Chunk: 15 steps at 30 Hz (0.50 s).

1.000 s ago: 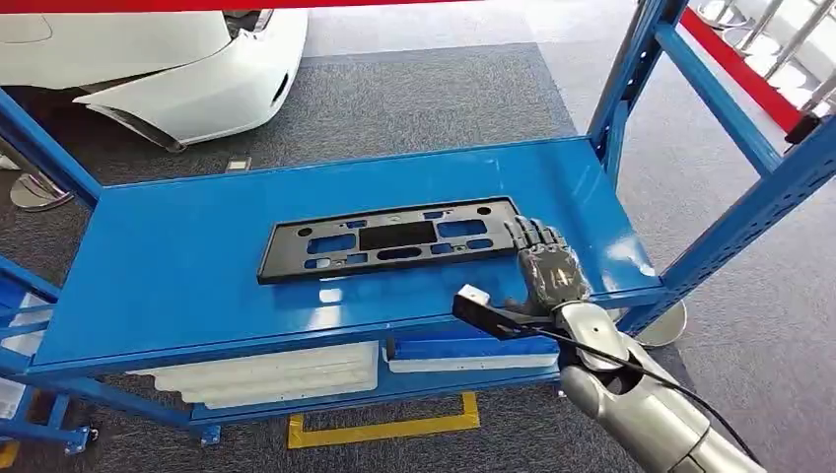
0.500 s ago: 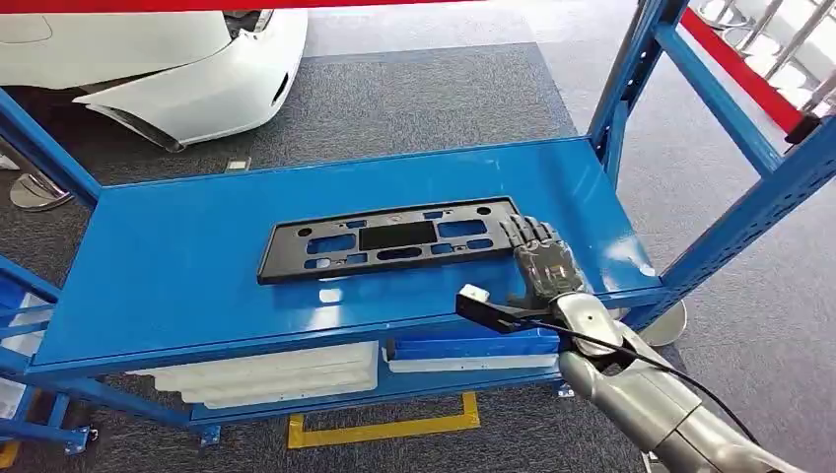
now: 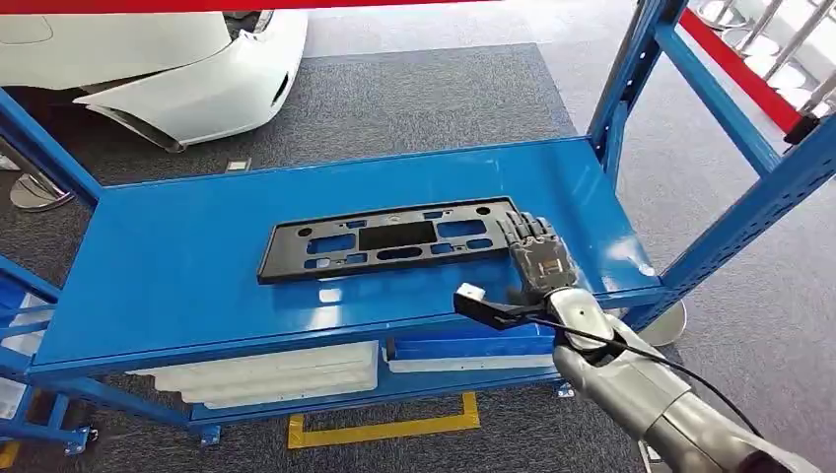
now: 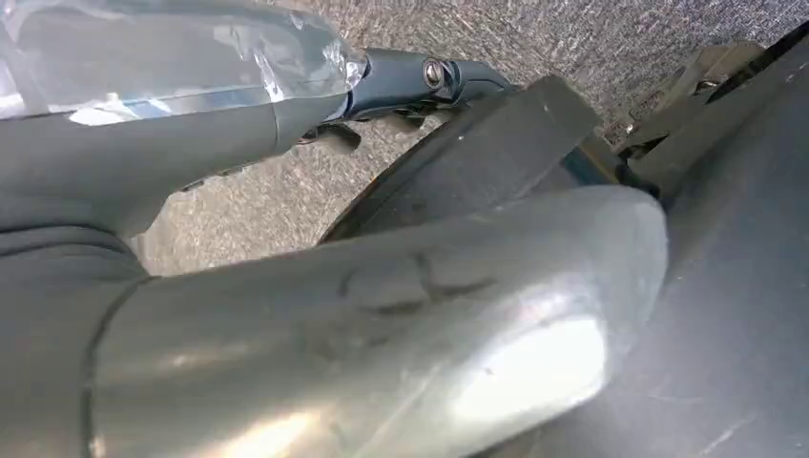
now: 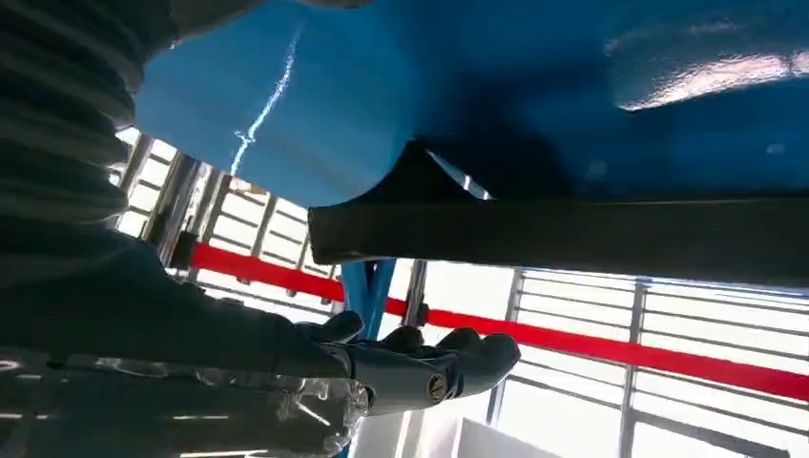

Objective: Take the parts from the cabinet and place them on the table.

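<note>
So the big blue cabinet (image 3: pixel 177 266) is basically an open rack, and its top shelf (image 3: pixel 158 286) is carrying the one part that matters right now. There's a white car bumper (image 3: pixel 187 79) sitting on the carpet behind it, and some pale trays (image 3: pixel 266 372) on the lower level.

The part is a long black plate holder (image 3: pixel 389 239), lying flat about mid-shelf, running parallel to the front edge and a bit toward the right-hand end. It looks like thin moulded plastic full of cutouts, so my guess is it's light and fairly stiff but will flex if you lift it by one tip. It's also lying dead flat on smooth painted metal, so getting under the rim could be fiddly, and it might just skate along the shelf instead.

The right hand (image 3: pixel 541 258) is above the shelf at the holder's right end, fingers (image 3: pixel 522 232) stretched out flat and loose with the tips at or just over that end. Nothing is gripped. From the wrist camera the fingers (image 5: pixel 448 363) look spread with the holder's edge (image 5: pixel 572 239) hanging beside them, untouched as far as I can see.

If it were me I'd pinch the end rim or hook a cutout.

Left hand: hanging open and still, holding nothing.
</note>
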Available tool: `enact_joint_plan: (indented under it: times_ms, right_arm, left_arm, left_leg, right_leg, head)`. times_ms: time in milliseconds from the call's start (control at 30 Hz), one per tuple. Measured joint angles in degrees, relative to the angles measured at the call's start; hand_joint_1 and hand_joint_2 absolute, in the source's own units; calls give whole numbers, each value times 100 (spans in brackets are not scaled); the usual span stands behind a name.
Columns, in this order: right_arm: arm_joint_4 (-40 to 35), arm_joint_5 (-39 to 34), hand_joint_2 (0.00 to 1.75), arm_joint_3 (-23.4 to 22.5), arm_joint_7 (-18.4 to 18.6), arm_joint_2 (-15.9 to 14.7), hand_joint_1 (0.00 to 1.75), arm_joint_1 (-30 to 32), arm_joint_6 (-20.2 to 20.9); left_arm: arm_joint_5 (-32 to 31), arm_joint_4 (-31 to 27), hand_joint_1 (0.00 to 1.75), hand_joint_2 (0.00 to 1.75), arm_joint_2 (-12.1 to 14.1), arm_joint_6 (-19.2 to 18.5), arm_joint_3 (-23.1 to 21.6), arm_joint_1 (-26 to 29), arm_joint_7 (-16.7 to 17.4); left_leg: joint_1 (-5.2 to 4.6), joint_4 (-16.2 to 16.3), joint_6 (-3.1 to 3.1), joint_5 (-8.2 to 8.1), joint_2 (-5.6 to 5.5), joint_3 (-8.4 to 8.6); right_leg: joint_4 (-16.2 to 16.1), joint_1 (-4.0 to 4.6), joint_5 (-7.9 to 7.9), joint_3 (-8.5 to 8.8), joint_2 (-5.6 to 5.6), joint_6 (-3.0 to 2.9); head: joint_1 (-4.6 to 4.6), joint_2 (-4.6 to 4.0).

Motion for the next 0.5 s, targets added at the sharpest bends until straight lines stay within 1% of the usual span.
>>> enact_joint_plan:
  times_ms: [300,500]
  right_arm:
    - [480,44,175,214,-22,114,0,-330,-72]
    - [754,199,175,434,-26,227,0,-556,-118]
  left_arm:
    - [-68,4,0,0,0,-50,-11,-26,35]
    - [-144,4,0,0,0,-94,-20,-57,122]
  left_leg:
    - [-1,1,0,0,0,1]
    - [0,0,0,0,0,3]
  right_leg:
    - [0,-1,0,2,0,0]
    - [0,0,1,5,0,0]
  head:
    - [4,0]
    - [2,-2]
